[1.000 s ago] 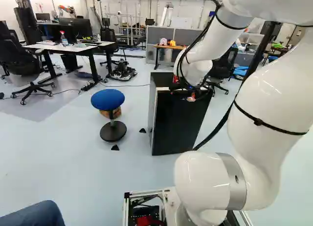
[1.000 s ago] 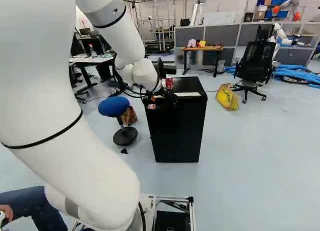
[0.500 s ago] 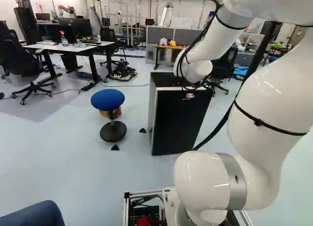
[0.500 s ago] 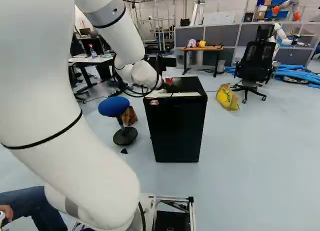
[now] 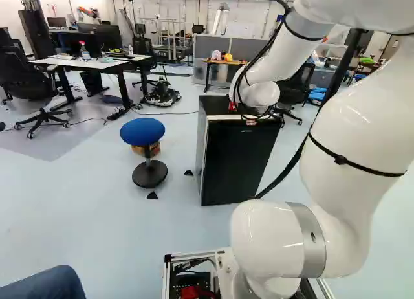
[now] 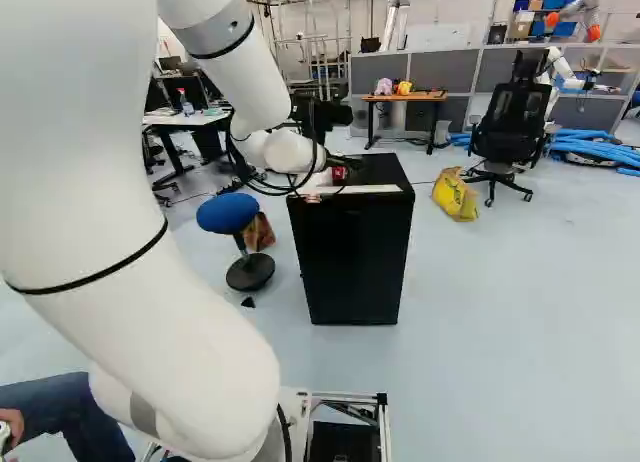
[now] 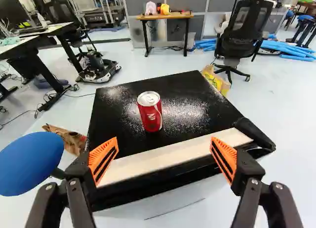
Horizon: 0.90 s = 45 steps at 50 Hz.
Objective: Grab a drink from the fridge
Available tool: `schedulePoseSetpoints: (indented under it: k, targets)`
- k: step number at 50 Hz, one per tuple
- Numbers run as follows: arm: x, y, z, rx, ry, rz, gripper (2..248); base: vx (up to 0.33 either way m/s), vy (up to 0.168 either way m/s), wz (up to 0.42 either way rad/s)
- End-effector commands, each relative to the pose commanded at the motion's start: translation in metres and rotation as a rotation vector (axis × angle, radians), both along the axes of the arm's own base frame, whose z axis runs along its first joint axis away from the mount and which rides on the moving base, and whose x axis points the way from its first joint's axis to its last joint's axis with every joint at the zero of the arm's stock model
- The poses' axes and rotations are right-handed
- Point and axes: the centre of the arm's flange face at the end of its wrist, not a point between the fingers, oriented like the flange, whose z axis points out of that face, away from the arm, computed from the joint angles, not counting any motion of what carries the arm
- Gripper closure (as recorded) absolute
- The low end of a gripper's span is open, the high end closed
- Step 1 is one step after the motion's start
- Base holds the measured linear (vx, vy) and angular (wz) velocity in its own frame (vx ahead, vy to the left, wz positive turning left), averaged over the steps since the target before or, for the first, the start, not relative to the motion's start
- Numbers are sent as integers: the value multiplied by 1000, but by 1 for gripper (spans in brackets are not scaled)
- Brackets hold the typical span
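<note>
Red can [image 7: 150,114] stands upright on the fridge [image 7: 197,104], ahead of the gripper [image 7: 164,141]. This gripper is released and spread wide, probably so that it may go around the can before closing.

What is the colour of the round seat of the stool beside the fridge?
Blue; the wrist view shows it best.

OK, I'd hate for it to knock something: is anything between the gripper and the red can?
Nothing visible stands between the gripper and the red can, which stands upright ahead of it on the black fridge. The gripper is open.
</note>
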Motion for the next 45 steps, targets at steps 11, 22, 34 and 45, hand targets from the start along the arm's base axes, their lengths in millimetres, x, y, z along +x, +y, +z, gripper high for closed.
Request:
schedulePoseSetpoints:
  k: [11,22,34,45]
  targets:
    - [5,-1,-5,-15,-55,-3,3,0,0,0]
    - [8,-2,-10,-29,-108,-7,3,0,0,0]
    - [11,-3,-17,-40,-146,-9,3,0,0,0]
    - [13,-4,-27,-42,-144,-9,3,0,0,0]
